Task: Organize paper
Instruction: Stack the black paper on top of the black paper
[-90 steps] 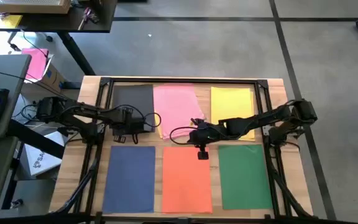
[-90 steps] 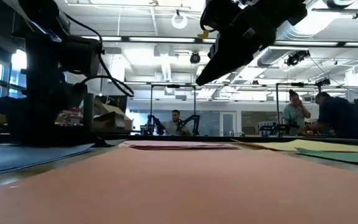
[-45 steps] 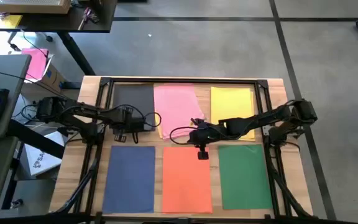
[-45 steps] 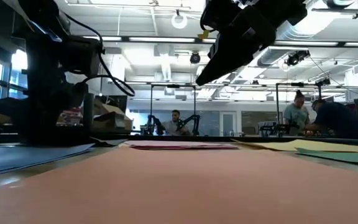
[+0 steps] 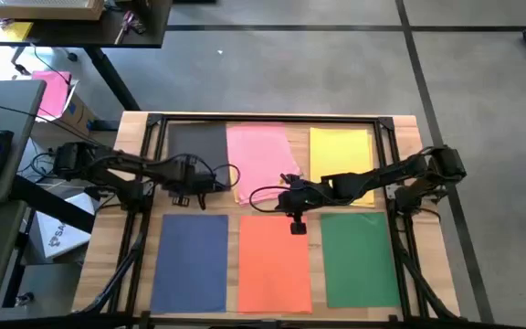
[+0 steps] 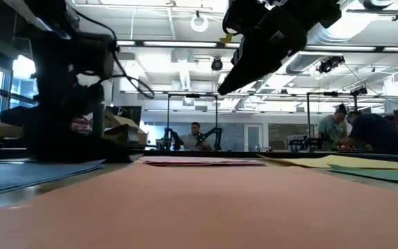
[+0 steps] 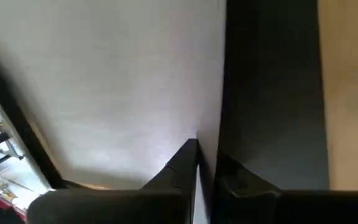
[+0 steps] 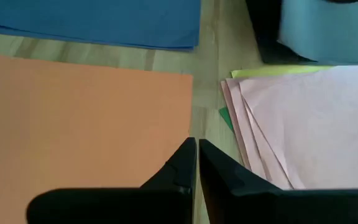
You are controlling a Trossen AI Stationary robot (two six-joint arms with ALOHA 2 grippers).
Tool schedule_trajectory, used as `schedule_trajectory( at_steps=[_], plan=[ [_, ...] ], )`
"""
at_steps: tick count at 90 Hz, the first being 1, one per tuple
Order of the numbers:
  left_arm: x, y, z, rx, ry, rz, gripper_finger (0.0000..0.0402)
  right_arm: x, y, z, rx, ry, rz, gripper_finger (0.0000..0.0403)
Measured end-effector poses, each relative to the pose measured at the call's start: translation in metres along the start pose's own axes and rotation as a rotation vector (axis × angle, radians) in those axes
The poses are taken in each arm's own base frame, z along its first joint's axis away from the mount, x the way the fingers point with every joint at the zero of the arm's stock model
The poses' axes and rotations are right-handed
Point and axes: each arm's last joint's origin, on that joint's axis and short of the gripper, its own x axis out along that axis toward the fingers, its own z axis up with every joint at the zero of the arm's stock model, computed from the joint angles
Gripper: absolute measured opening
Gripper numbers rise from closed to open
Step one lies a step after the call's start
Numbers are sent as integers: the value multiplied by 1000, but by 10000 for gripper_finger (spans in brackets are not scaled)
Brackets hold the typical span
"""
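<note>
Lying in two rows on the wooden tabletop, the thin coloured paper sheets run dark grey, pink, yellow along the far edge and blue, orange, green along the near edge. The right gripper hovers, fingers pressed together, above the orange sheet's far edge. The left gripper, fingers nearly closed, sits at the grey sheet's near edge.

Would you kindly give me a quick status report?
Left gripper shut at dark grey sheet's edge. Right gripper shut, above orange sheet. Nothing blocking.
</note>
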Motion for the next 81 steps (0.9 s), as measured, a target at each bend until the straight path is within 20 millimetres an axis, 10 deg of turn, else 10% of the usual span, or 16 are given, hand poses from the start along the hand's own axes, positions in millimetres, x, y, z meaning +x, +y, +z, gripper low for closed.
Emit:
schedule_trajectory(
  at_steps=[81],
  plan=[
    [-4, 13, 0, -98, 18, -69, 0, 0, -1, 2, -7, -25, -3, 0]
  ],
)
